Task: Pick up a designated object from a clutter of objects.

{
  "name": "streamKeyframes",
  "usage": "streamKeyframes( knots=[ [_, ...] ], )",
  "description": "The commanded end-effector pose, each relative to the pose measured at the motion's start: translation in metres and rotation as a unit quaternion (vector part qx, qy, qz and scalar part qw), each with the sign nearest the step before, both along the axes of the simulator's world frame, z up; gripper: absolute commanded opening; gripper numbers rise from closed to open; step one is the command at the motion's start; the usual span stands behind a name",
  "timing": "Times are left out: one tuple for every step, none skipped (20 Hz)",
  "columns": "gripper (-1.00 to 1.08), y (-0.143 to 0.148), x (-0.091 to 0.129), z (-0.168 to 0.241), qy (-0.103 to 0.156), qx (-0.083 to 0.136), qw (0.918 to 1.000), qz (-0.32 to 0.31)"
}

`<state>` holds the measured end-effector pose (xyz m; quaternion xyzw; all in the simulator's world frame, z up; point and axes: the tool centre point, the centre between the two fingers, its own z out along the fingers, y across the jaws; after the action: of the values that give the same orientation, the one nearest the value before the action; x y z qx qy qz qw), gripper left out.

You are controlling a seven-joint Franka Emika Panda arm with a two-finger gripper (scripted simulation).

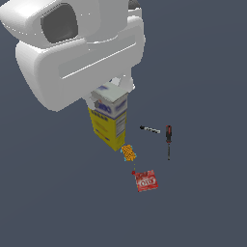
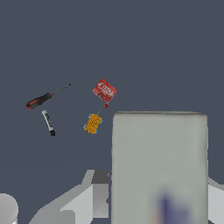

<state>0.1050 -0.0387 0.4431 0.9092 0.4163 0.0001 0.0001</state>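
The tall carton (image 1: 109, 120), yellow below and white on top with blue lettering, stands upright directly under my arm in the exterior view. In the wrist view its pale top (image 2: 159, 157) fills the lower right of the frame close to the camera. My gripper (image 2: 159, 199) straddles it, with one grey finger (image 2: 96, 197) against one side and the other finger (image 2: 215, 197) against the opposite side, so it is shut on the carton. In the exterior view the arm's white body partly hides the gripper. I cannot tell whether the carton is off the floor.
A small orange block (image 1: 128, 153) (image 2: 92, 123) lies right by the carton's base. A flat red packet (image 1: 146, 181) (image 2: 104, 90) lies beyond it. A black-white marker (image 1: 150, 129) (image 2: 48, 123) and a red-black screwdriver (image 1: 169, 138) (image 2: 41, 99) lie to the exterior view's right.
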Motion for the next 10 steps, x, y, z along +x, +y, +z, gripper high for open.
streamKeyframes(
  knots=[
    [-1.0,-0.0039,0.0028,0.0069,0.0,0.0,1.0,0.0],
    [-1.0,-0.0052,0.0036,0.0089,0.0,0.0,1.0,0.0],
    [-1.0,-0.0062,0.0044,0.0107,0.0,0.0,1.0,0.0],
    [-1.0,-0.0071,0.0051,0.0122,0.0,0.0,1.0,0.0],
    [-1.0,-0.0078,0.0057,0.0134,0.0,0.0,1.0,0.0],
    [-1.0,-0.0084,0.0062,0.0145,0.0,0.0,1.0,0.0],
    [-1.0,-0.0089,0.0066,0.0152,0.0,0.0,1.0,0.0],
    [-1.0,-0.0092,0.0069,0.0158,0.0,0.0,1.0,0.0],
    [-1.0,-0.0094,0.0072,0.0162,0.0,0.0,1.0,0.0],
    [-1.0,-0.0095,0.0073,0.0164,0.0,0.0,1.0,0.0]
  ],
)
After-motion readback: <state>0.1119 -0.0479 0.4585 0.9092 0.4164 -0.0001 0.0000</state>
